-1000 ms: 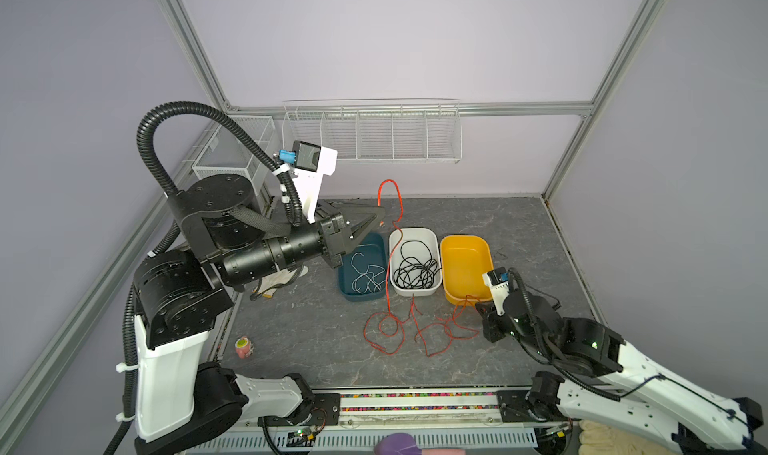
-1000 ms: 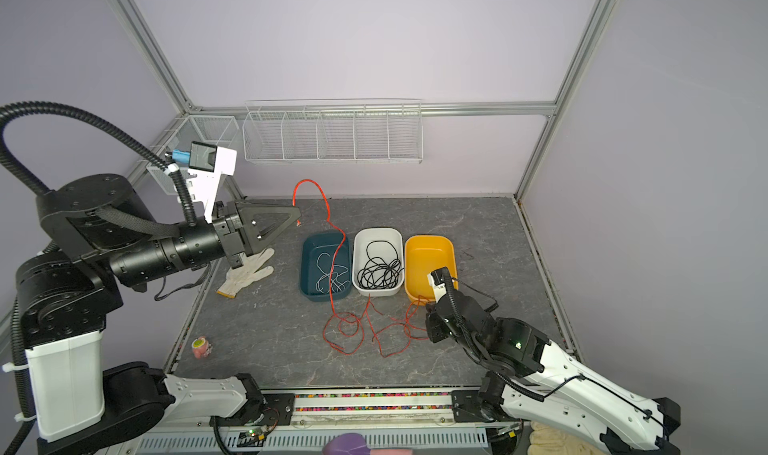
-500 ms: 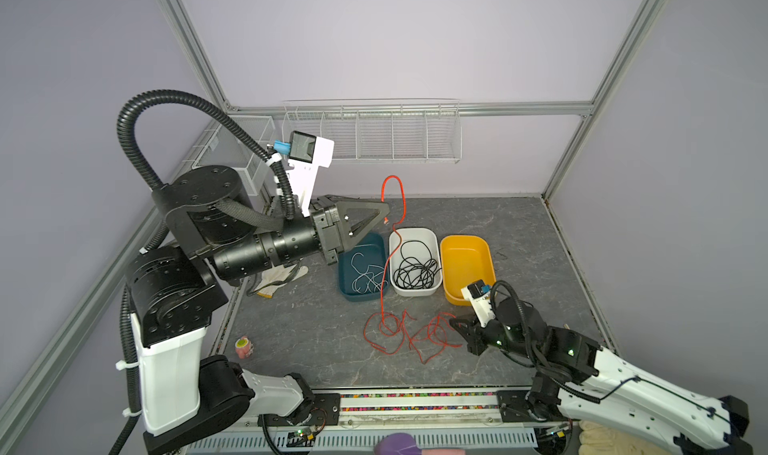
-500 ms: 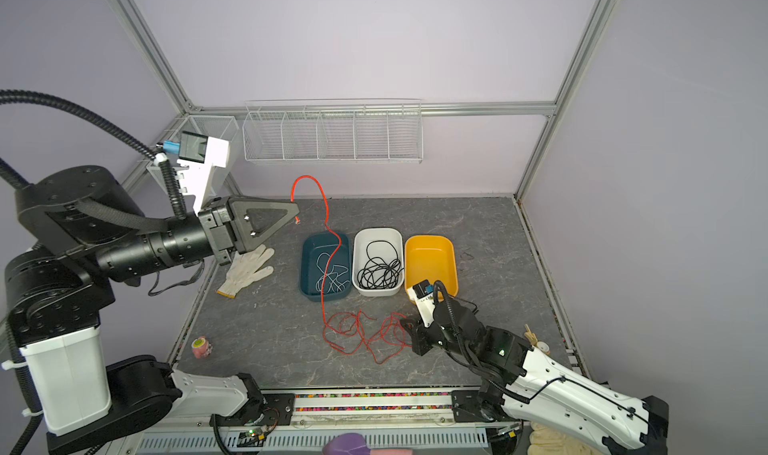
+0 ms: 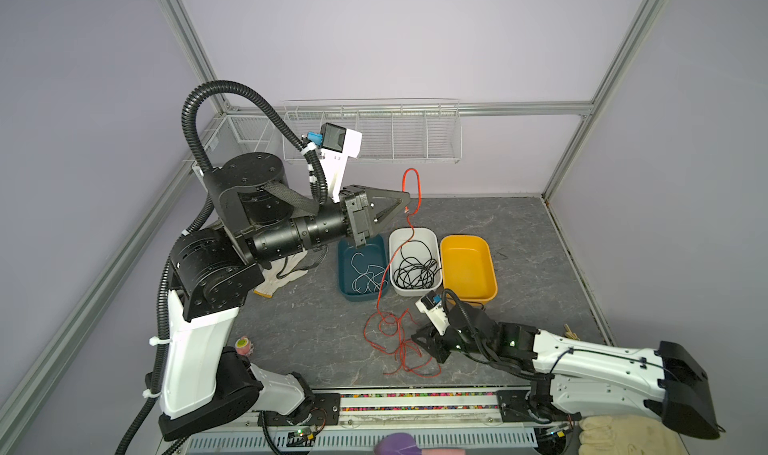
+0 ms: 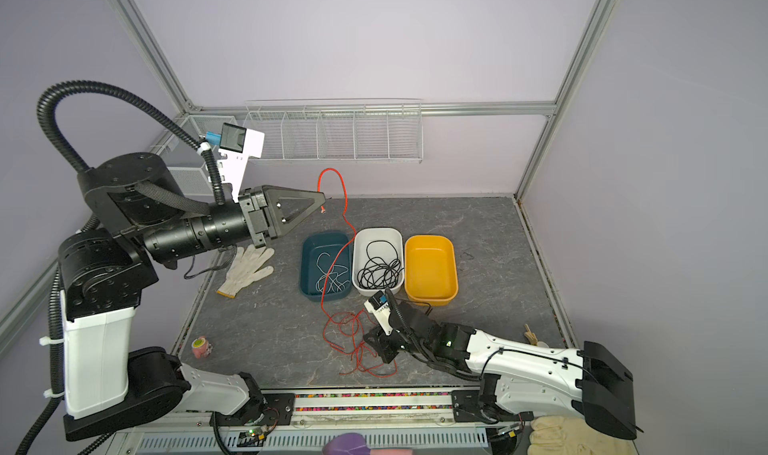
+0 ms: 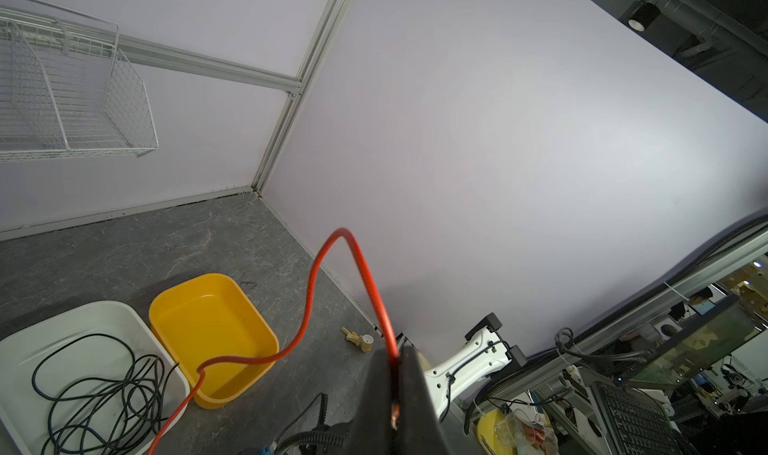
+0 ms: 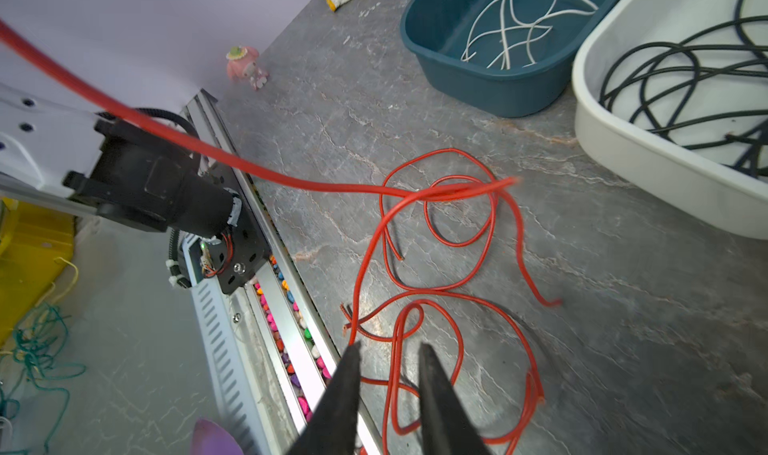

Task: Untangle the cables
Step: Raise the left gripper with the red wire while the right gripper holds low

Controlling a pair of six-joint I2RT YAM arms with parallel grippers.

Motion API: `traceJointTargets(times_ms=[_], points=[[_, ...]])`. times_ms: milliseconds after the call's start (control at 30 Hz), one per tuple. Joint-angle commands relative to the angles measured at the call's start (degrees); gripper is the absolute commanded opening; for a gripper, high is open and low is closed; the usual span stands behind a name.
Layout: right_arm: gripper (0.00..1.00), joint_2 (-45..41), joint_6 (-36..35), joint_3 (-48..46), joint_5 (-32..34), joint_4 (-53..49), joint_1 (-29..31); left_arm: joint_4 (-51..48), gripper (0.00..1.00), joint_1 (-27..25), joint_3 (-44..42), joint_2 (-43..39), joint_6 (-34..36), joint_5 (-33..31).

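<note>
One red cable [image 7: 341, 231] clamped tight in the left pincer [image 5: 406, 203], hoisted high behind the white tub [image 5: 417, 291] to draw slack from the red tangle [image 5: 397, 340] on the worktop [image 5: 311, 328] just before that tub, right pincer [image 8: 388, 349] part-open over those loops, seemingly to pin them.
</note>
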Motion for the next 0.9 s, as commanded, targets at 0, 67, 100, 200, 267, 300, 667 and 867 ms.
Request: traceJointTargets(times_ms=[0,67,100,200,267,300,667,867], points=[[0.39,2.3,0.0,1.8,1.3,7.5,1.7,1.4,0.00,-0.4,-0.7,-0.4,-0.6,-0.6],[0.43,3.6,0.3,2.0,2.8,8.9,2.3,1.9,0.00,-0.4,-1.3,-0.6,-0.7,-0.7],[0.45,4.5,0.5,2.2,3.6,9.4,2.4,2.1,0.00,-0.5,-1.6,-0.6,-0.8,-0.8],[0.46,7.5,1.4,2.6,5.0,10.7,2.4,2.5,0.00,-0.6,-2.0,-0.9,-0.9,-0.9],[0.45,9.3,2.1,2.7,5.5,12.2,2.5,2.8,0.00,-0.7,-2.1,-1.0,-1.0,-1.1],[0.42,10.3,2.6,2.9,6.3,12.5,2.4,3.0,0.00,-0.7,-2.2,-1.2,-1.0,-1.2],[0.07,15.0,5.0,2.1,10.7,14.6,2.5,3.1,0.00,-0.7,-1.6,-3.3,-1.1,-2.6],[0.06,5.5,10.0,-6.5,20.0,11.3,1.2,-5.7,0.00,-0.7,9.7,-1.0,2.0,-5.4]])
